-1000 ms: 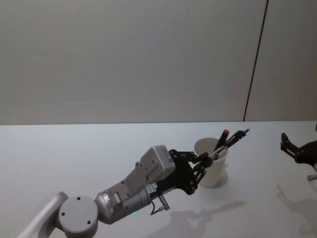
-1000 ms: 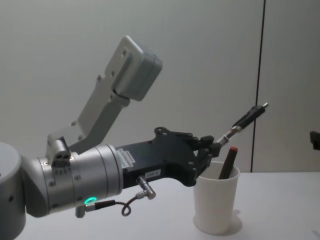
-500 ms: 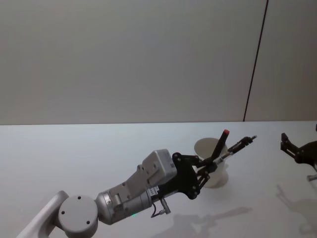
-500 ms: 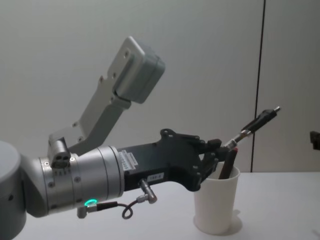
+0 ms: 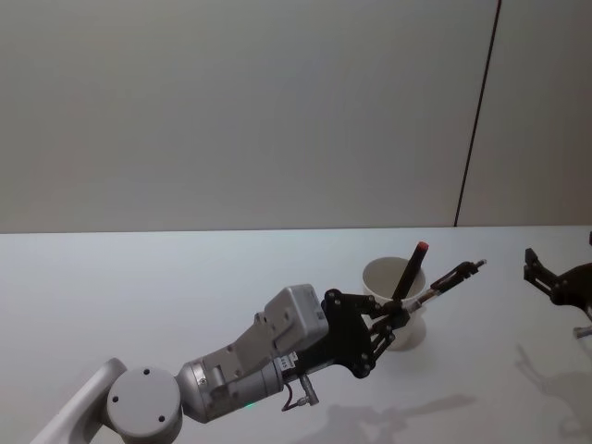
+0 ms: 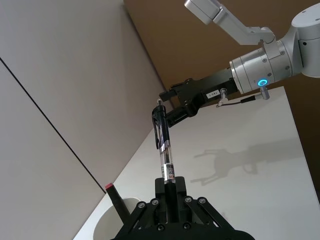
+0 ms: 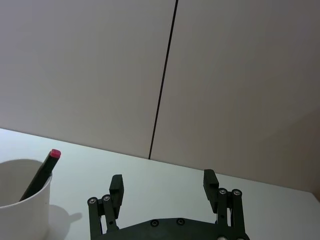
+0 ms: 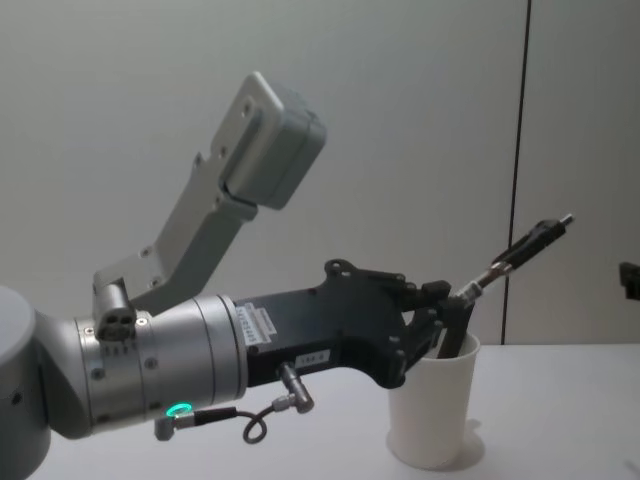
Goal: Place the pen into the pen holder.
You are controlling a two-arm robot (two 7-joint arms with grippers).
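Note:
The pen (image 5: 446,281) has a clear barrel and a black clip end. My left gripper (image 5: 399,311) is shut on its lower end. The gripper sits at the near side of the white paper cup (image 5: 409,329), which is the pen holder. From there the pen slants up and to the right across the cup's mouth, its clip end past the rim. The chest view shows the pen (image 8: 520,251) rising from the left gripper (image 8: 456,300) above the cup (image 8: 434,412). My right gripper (image 5: 556,278) hangs open at the far right, apart from the cup.
A dark pen with a red cap (image 5: 413,265) stands leaning inside the cup, also seen from the right wrist (image 7: 43,171). The white table (image 5: 139,296) stretches bare to the left. A plain wall with a dark vertical seam (image 5: 476,120) rises behind.
My left gripper has moved slightly right and lower beside the cup with the pen in it. The pen's clip end has swung farther right. The right arm has not moved.

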